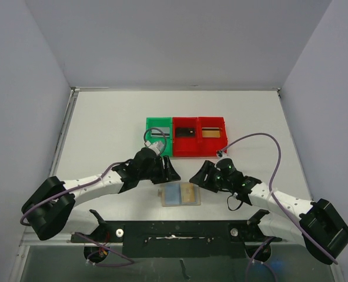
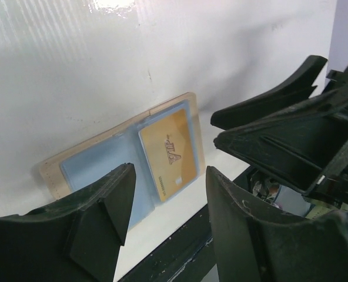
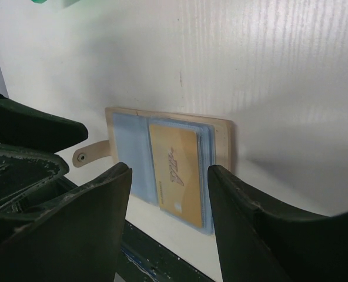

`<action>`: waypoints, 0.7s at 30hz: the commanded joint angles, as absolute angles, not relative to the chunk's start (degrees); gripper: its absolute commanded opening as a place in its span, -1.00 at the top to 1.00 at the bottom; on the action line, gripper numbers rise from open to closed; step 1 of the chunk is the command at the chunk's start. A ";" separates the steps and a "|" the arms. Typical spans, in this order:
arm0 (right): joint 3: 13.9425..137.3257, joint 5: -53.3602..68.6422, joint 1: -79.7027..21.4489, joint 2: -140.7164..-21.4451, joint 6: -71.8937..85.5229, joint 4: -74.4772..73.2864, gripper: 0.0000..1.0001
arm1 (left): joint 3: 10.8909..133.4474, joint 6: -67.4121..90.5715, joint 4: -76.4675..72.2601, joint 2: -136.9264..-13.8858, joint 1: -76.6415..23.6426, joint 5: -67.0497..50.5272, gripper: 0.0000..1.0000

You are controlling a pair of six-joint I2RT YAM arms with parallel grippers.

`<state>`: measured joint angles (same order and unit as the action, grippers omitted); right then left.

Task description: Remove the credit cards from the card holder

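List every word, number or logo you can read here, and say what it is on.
Nothing reads clearly.
Gold card in the card holder: a dark logo and a line of small print, both too blurred to read.
Cards in the bins: too small to show any text.

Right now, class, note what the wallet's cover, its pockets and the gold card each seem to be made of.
Cover: probably leather or an imitation, tan and matt, with a soft-looking snap tab.
Pockets: likely thin flexible plastic, light blue with a faint sheen and layered edges.
Gold card: most likely stiff plastic, flat and smooth, with printed lettering and a slight gloss.
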<state>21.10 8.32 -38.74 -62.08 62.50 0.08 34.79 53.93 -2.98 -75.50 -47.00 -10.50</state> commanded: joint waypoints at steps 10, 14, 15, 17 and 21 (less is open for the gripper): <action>20.62 5.50 -39.18 -56.64 65.45 -1.67 -0.03 | 34.01 56.92 -7.89 -76.40 -47.72 -9.44 0.03; 20.85 6.07 -39.21 -57.36 65.77 -0.79 -0.01 | 34.43 56.62 -7.63 -76.39 -47.72 -9.04 0.03; 20.87 6.21 -39.22 -57.33 65.88 -0.63 -0.01 | 34.68 56.55 -7.53 -76.49 -47.68 -9.17 0.03; 20.79 6.35 -39.29 -57.31 65.94 -0.40 0.00 | 35.00 56.37 -7.11 -76.64 -47.70 -9.37 0.04; 20.25 6.88 -39.28 -57.77 66.59 0.91 0.06 | 34.44 56.65 -6.51 -75.76 -47.72 -9.17 0.04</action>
